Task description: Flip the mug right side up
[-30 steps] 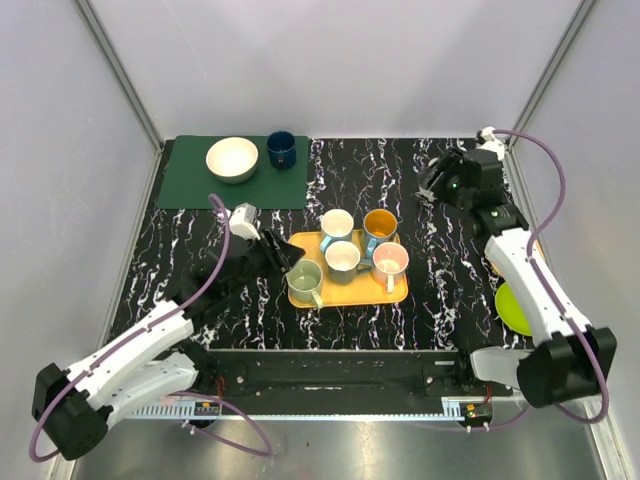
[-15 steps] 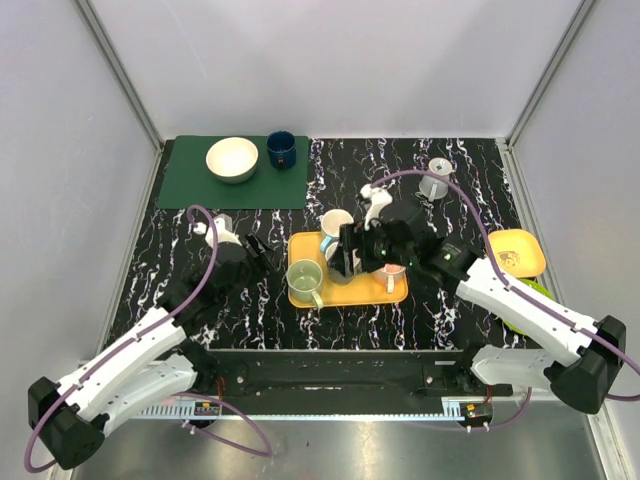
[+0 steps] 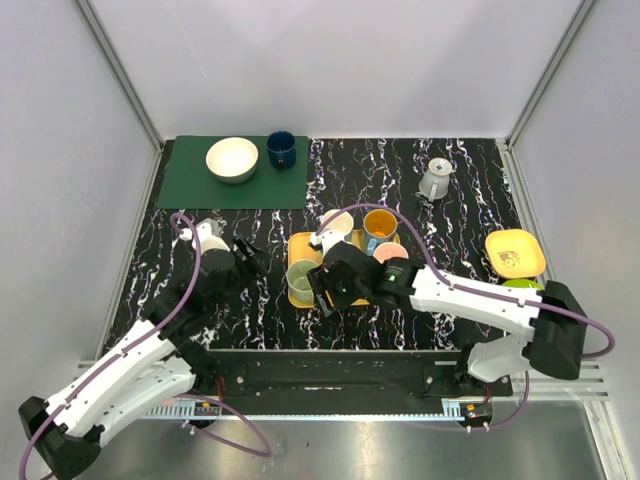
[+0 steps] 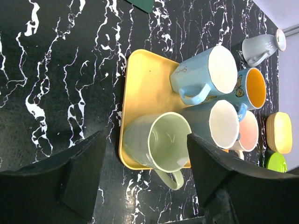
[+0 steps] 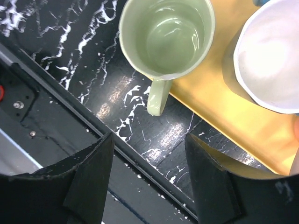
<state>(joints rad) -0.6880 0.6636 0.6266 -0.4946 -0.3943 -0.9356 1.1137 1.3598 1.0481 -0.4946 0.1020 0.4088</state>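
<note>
The grey mug [image 3: 434, 180], hidden under the right arm a second ago, now stands uncovered at the far right of the table [image 3: 470, 225], well apart from the tray [image 3: 298, 245]. Its small pale flat end faces up, so it looks base-up, handle toward the near left. Nothing touches it. The right gripper [image 5: 148, 154] has swung across to hover over the tray's near-left corner, above the upright green mug [image 5: 166, 37]. Its fingers are spread and hold nothing. The left gripper [image 4: 145, 158] has drawn back from the tray. It is also spread and empty, pointing at the green mug.
</note>
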